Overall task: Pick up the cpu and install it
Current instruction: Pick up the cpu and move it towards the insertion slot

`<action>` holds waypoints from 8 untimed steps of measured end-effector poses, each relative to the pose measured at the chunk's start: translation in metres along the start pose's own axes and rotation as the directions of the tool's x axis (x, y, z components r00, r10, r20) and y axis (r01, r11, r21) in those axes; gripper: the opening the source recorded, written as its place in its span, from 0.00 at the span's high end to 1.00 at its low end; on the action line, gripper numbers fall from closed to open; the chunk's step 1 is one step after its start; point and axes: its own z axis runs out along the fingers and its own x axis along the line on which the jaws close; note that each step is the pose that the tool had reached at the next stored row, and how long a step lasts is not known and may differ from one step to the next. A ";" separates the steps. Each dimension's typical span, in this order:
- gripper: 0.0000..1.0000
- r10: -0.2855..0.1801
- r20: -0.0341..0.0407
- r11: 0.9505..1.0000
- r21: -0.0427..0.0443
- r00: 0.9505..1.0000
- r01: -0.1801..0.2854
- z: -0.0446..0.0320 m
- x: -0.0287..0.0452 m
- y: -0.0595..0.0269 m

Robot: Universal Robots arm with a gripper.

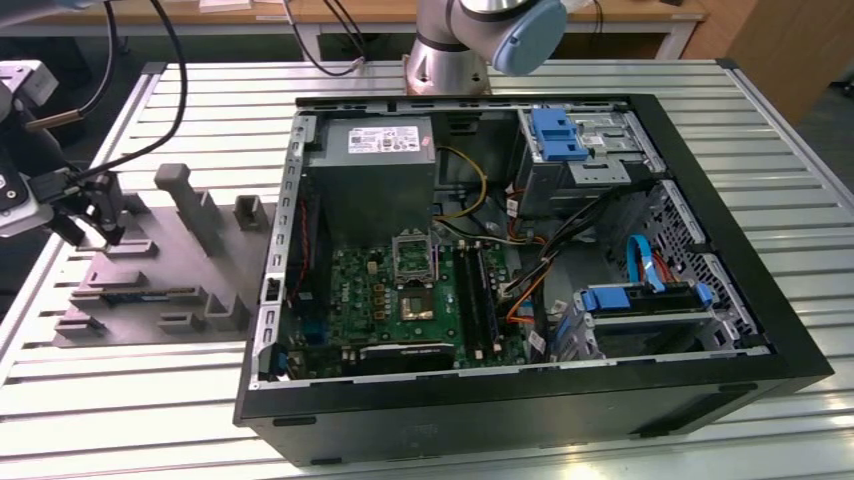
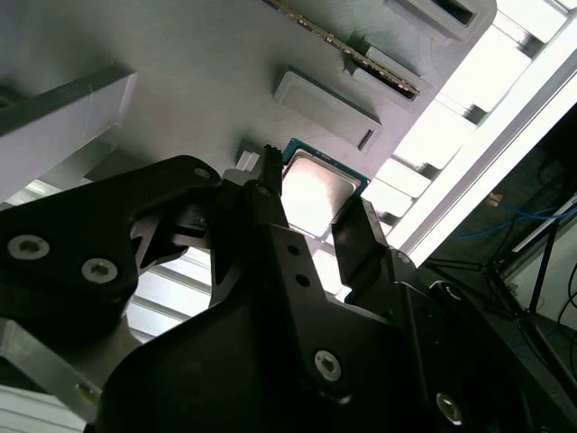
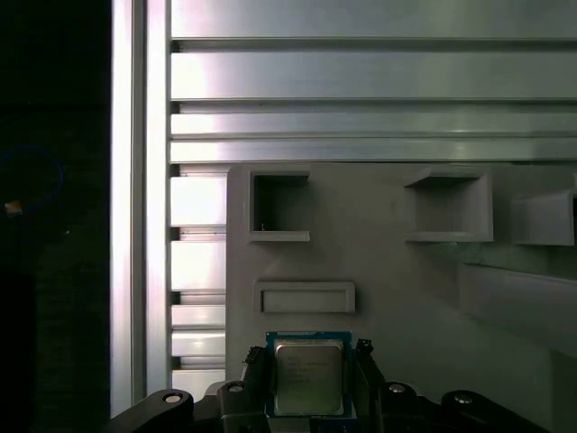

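Observation:
The cpu (image 3: 308, 379), a small square chip with a silvery top, is held above the grey fixture plate (image 3: 406, 298). It also shows in the second wrist view as the cpu (image 2: 315, 185). My gripper (image 3: 310, 354) is closed on the chip, one black finger against each side. In the exterior view the gripper (image 1: 104, 238) hangs low over the fixture plate (image 1: 147, 290), at the exterior view's left of the open computer case (image 1: 747, 300). The metal-framed socket (image 1: 414, 257) sits on the green motherboard inside the case.
Upright grey posts (image 1: 194, 205) and recessed pockets (image 3: 279, 207) stand on the fixture plate near the gripper. Inside the case are a grey power supply (image 1: 380, 170), blue drive brackets (image 1: 557, 133) and loose cables (image 1: 587, 230). The slatted aluminium table (image 1: 120, 400) runs under everything.

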 end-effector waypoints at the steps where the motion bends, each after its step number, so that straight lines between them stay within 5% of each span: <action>1: 0.53 0.000 0.000 1.000 0.000 1.000 0.000 -0.0002 0.0000 0.0000; 8: 0.53 0.000 0.000 1.000 0.000 1.000 0.000 -0.0057 -0.0001 0.0003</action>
